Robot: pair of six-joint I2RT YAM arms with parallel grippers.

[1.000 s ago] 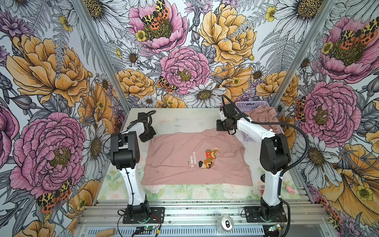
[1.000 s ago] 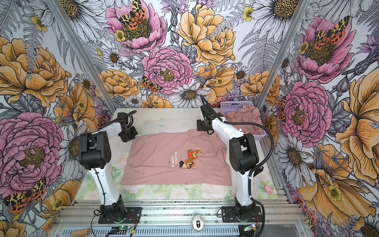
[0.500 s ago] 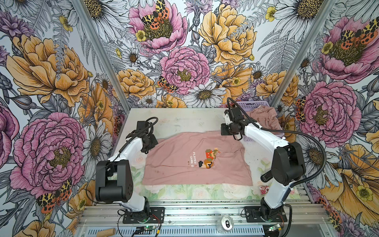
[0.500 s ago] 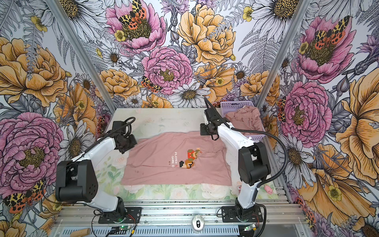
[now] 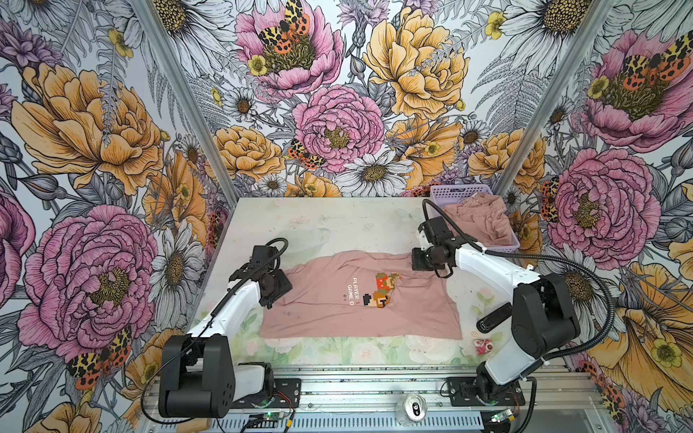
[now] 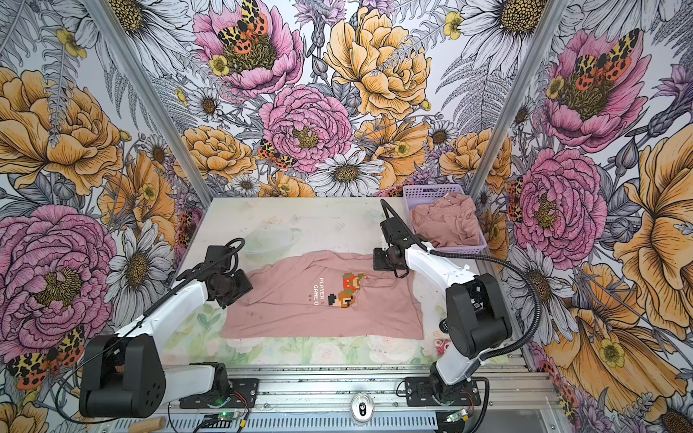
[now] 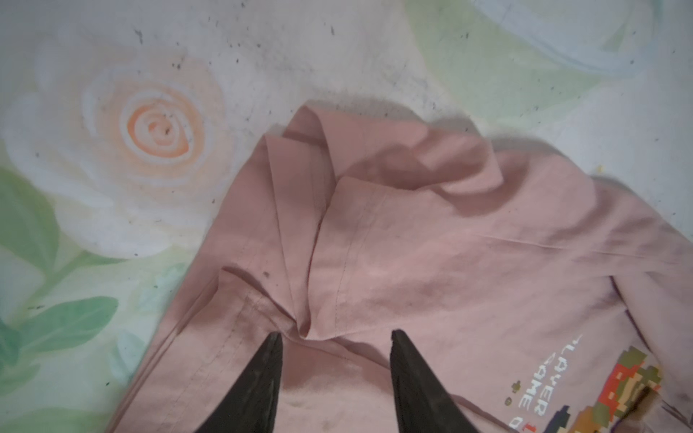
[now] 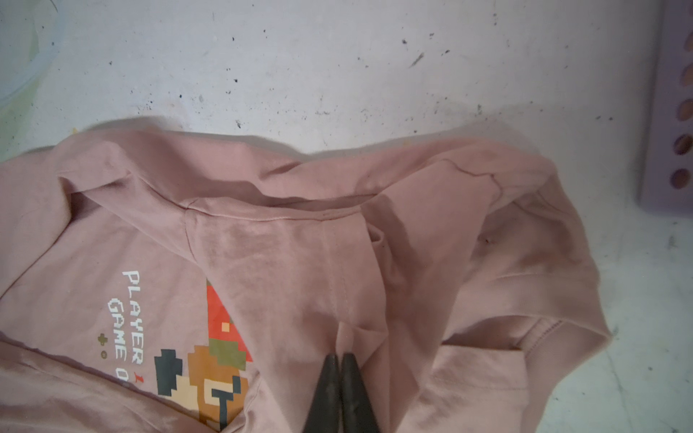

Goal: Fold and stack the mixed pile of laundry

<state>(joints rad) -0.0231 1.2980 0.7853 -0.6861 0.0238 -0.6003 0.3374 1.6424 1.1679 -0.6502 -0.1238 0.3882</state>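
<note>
t-shirt [image 5: 330,311] flat, long axis left-right, print top toward right; left pincer [image 7: 336,333] apart, right pincer [image 8: 340,355] clamped on it.

Both arms are pulling back toward 6 o'clock. The left gripper [image 7: 335,337] is coming off the bare table [image 5: 330,221] at 10 o'clock onto the T-shirt [image 5: 337,315] at its 9 o'clock edge, and its jaws are parting over the sleeve fold [image 7: 318,240]. The right gripper [image 8: 340,356] is dragging the shirt's 1 o'clock corner inward, so cloth is now lapping over the top of the pixel figure [image 5: 380,294]. Both elbows are sinking lower and outward.
</note>
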